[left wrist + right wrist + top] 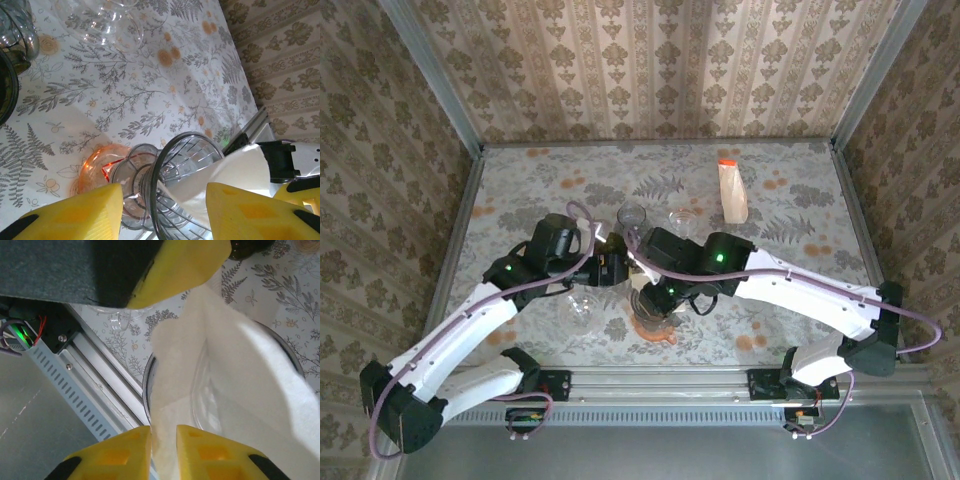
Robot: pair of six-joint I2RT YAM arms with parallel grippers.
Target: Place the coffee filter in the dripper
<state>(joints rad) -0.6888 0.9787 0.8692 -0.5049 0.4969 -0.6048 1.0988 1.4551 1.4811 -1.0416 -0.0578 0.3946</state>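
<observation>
The coffee filter is between the fingers of the right end effector, which are closing on the paper's edge. The filter is held at the mouth of the glass dripper, with its narrow part inside the rim and its wide part projecting outward. The dripper is seated on an orange base near the front edge of the desk, between the two arms. The left end effector is released: its fingers are partly open, and the dripper is seen between them. Whether they touch the glass cannot be determined. A clear glass vessel is positioned just left of the dripper.
</observation>
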